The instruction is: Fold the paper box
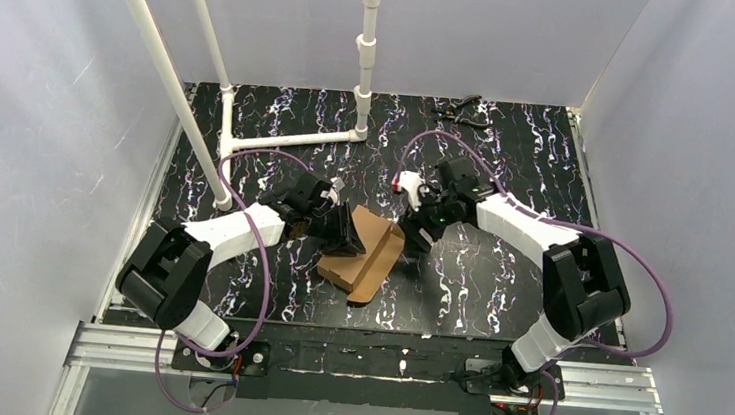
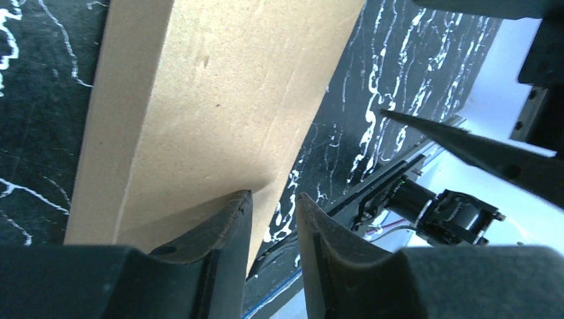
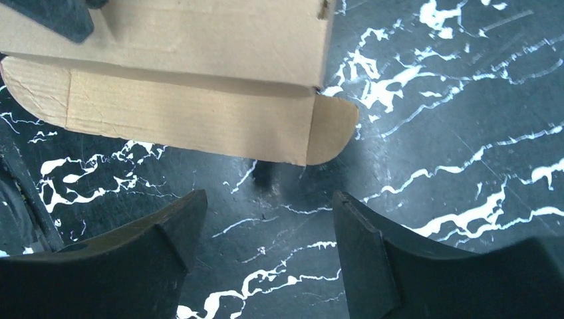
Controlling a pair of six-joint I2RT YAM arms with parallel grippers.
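One paper box (image 1: 364, 257), two arms, one tool each. The box sits mid-worktop (image 1: 498, 279) between the two tools, partly folded, with one long panel lying flat and another tipped up along its right side. Its long axis runs diagonally, near-left to far-right.

The left tool (image 1: 346, 231) is over the box's left end with its fingers only a little apart. One tip overlaps the cardboard edge, but I see nothing pinched between them. The right tool (image 1: 411, 233) is spread wide and holds nothing. It hangs over bare worktop just beside a rounded tab (image 3: 336, 129) at the box's corner.

Also there: one white pipe frame (image 1: 289, 138) far left, and what looks like one pair of pliers (image 1: 467, 111) at the far edge.
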